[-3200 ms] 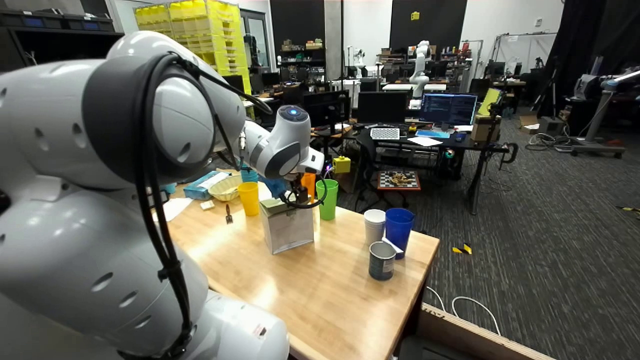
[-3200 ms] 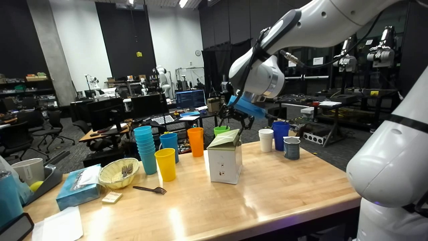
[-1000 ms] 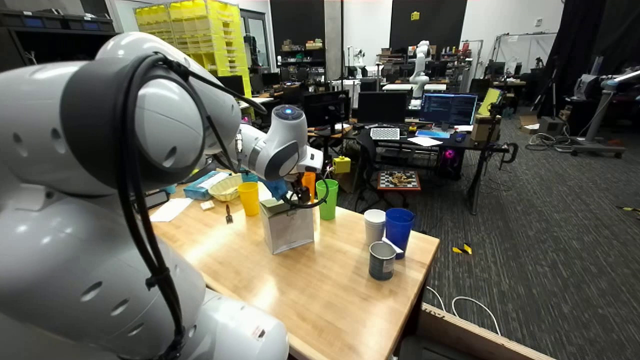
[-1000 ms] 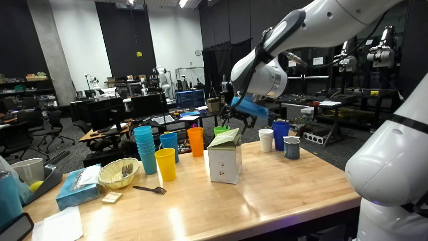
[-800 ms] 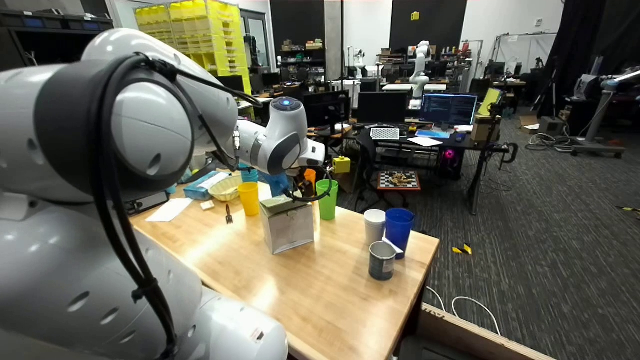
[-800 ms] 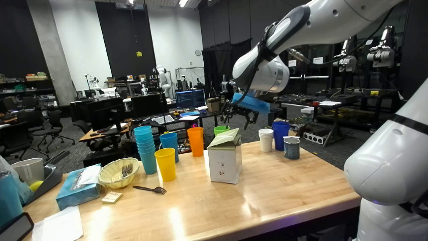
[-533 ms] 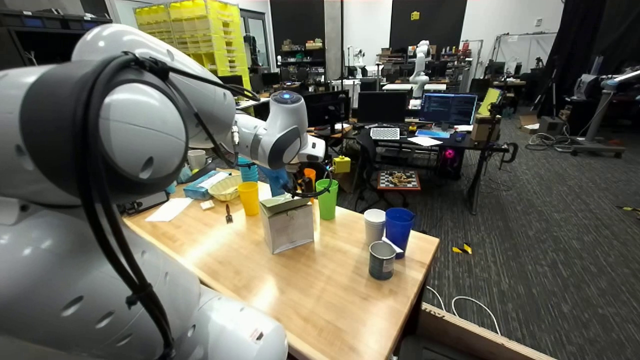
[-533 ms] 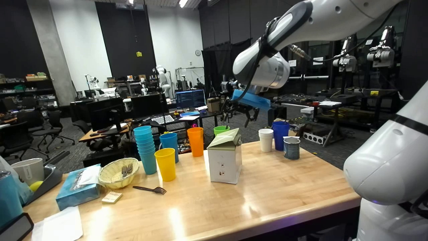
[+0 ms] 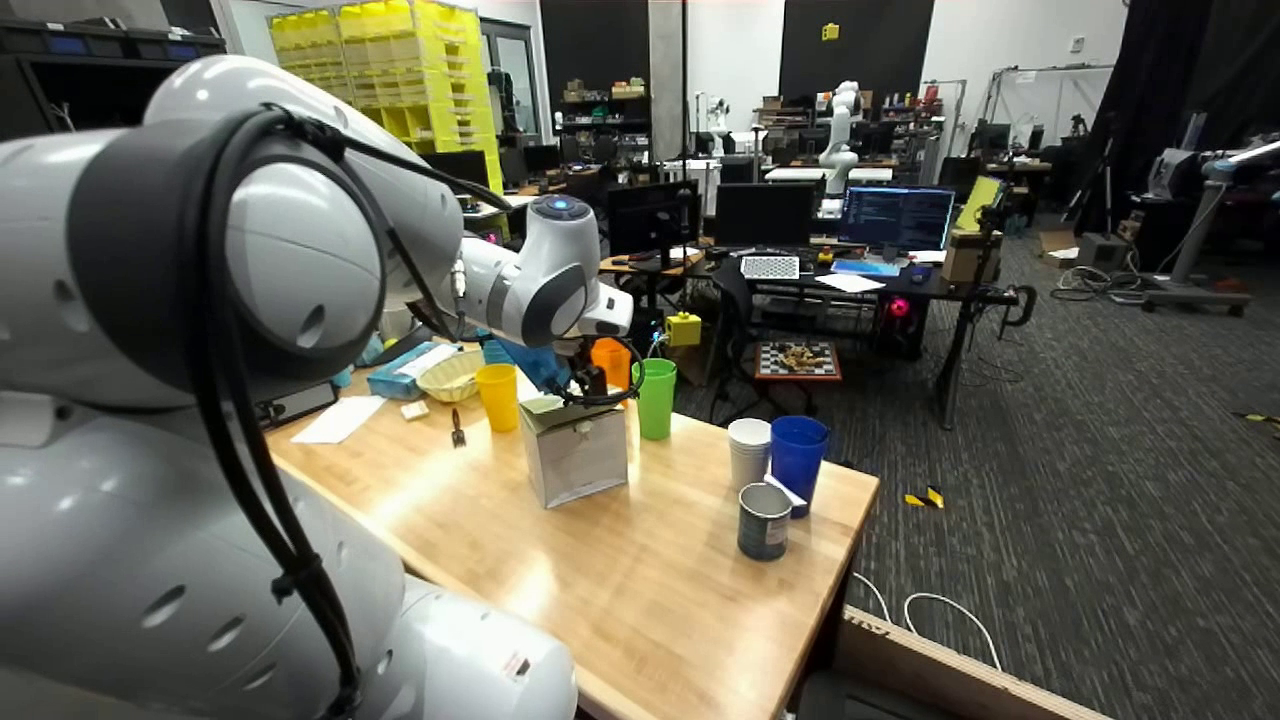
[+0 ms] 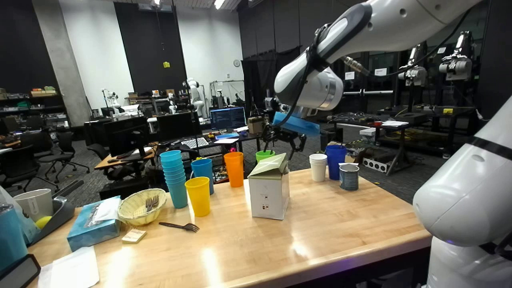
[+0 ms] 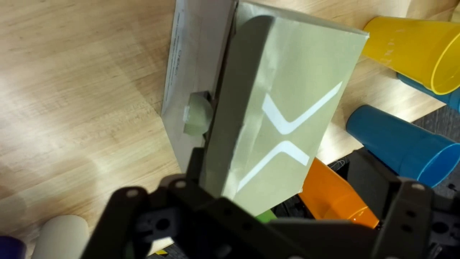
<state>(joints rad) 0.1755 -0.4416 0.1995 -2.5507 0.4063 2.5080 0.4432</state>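
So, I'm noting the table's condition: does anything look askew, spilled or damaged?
The lid of the white box looks askew: it slopes rather than lying flat, and a tab juts from the side. A lone fork also lies on the table, apart from the forks in the basket. No spill shows.

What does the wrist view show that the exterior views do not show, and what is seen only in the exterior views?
Only the wrist view: small print on the side of the white box with the green tab; the exterior views show none readable there.
Only the exterior views: a blue tissue box, a dark fork lying on the table, and the robot arm.
Both: the white box, the open gripper, the yellow cup and the orange cup.
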